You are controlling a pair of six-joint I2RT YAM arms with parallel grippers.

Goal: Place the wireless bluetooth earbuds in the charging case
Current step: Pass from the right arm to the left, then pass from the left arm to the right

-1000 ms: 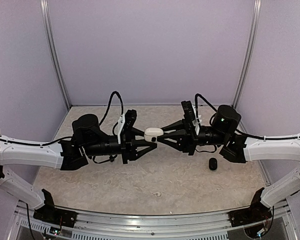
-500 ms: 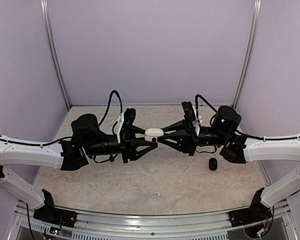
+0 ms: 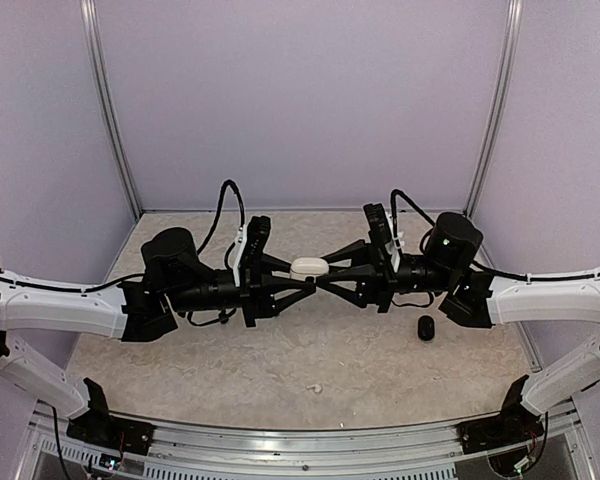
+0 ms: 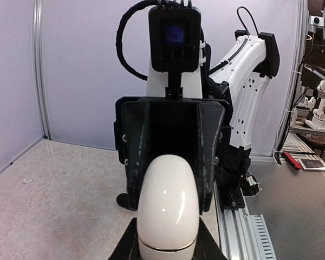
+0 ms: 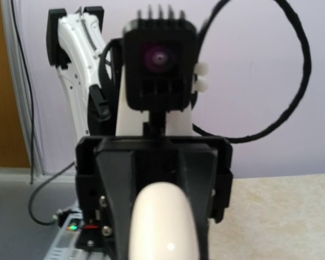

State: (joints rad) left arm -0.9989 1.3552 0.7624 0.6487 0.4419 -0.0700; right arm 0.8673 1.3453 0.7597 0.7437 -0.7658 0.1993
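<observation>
**White case held by the left gripper, lid not yet open**

Top view: the charging case (image 3: 308,268) hangs in the air over the middle of the table (image 3: 280,350). The left gripper (image 3: 296,277) clamps one end of it with narrow jaws, and the right gripper is opening around the other. I judge the step in hand is opening the lid. To do it well, one gripper should keep the body firm while the other takes only the part beyond the seam and pulls slowly, because the shell is glossy. The long axis runs left to right, along the line of both arms. A black pebble-shaped thing (image 3: 425,327) lies on the table near the right arm. I cannot find the earbuds in any view.

Left wrist view: the case points away from the camera toward the right gripper. A thin seam circles it near the near end.

Right wrist view: only one blurred rounded end shows, pointing away from the camera.
</observation>
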